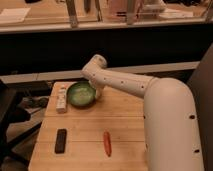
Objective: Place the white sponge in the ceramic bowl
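The ceramic bowl (pixel 80 94), green and glossy, sits at the back left of the wooden table (pixel 125 127). My white arm reaches in from the right, bends at its far joint, and comes down to the bowl's right rim. The gripper (pixel 97 91) is there, shut, at the rim's edge and mostly merged with the arm's pale end. I cannot make out the white sponge as a separate thing; it is hidden or lost against the arm by the rim.
A long white tube with a label (pixel 62 98) lies just left of the bowl. A black bar-shaped object (pixel 60 140) lies front left, an orange-red stick-shaped item (pixel 106 143) front centre. A dark chair (pixel 10 117) stands left of the table; a counter runs behind.
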{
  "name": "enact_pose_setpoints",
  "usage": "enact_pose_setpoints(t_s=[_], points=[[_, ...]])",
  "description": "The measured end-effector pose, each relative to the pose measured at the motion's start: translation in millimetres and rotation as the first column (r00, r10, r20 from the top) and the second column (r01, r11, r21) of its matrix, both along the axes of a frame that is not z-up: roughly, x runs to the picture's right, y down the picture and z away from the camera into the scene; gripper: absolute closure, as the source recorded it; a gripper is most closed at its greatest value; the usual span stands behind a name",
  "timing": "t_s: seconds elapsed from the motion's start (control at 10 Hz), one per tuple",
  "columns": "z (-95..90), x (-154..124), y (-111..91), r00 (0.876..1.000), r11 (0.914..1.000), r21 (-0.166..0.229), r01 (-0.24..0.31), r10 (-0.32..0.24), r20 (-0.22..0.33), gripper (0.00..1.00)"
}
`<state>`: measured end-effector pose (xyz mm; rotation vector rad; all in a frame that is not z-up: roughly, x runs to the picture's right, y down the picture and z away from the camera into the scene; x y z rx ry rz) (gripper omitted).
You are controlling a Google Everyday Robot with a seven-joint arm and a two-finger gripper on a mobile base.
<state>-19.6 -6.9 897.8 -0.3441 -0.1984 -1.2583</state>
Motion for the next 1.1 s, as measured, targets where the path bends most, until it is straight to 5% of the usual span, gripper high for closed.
enact_pose_setpoints(t_s=[1.1], points=[[0.2, -6.0, -5.3, 0.996, 0.9966, 0.019, 0.080, -0.081, 0.044, 0.97]])
